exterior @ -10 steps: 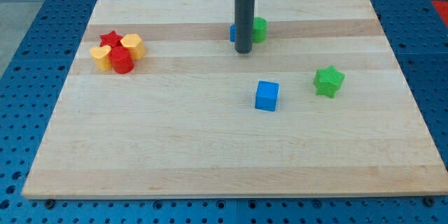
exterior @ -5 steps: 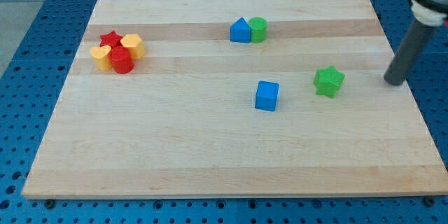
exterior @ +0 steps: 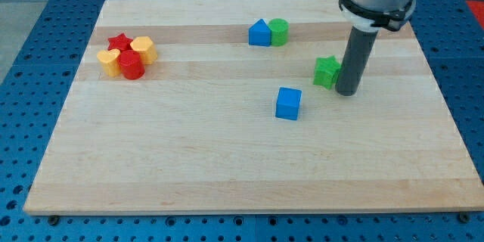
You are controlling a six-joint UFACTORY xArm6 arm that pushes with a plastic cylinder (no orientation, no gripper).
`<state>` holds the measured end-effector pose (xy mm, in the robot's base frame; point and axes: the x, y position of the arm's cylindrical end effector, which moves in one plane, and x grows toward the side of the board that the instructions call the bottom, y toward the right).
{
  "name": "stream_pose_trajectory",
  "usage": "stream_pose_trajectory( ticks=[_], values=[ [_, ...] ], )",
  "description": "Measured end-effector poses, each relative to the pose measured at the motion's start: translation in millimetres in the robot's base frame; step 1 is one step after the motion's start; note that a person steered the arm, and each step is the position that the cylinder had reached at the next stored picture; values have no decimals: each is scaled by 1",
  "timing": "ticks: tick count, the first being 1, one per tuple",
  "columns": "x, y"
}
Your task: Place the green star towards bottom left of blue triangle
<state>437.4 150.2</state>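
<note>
The green star (exterior: pixel 326 72) lies right of the board's middle, partly hidden by my rod. My tip (exterior: pixel 347 91) rests on the board against the star's right side. The blue triangle (exterior: pixel 259 33) sits near the view's top centre, touching a green cylinder (exterior: pixel 279 31) on its right. The star is to the lower right of the triangle.
A blue cube (exterior: pixel 288 103) sits at the centre, lower left of the star. A cluster at the view's left holds a red star (exterior: pixel 119 42), a yellow block (exterior: pixel 143 48), a red cylinder (exterior: pixel 131 65) and a yellow heart-like block (exterior: pixel 109 62).
My tip swung from the triangle to the right edge, then came back left against the green star. The star has slid left and up.
</note>
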Motion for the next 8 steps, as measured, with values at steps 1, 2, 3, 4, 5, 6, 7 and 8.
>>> stream_pose_trajectory(
  ticks=[1, 2, 3, 4, 5, 6, 7, 8],
  values=[
    [-16, -3],
    [-35, -49],
    [-41, -104],
    [-42, -126],
    [-40, -88],
    [-40, -15],
    [-47, 24],
    [-61, 15]
  ],
)
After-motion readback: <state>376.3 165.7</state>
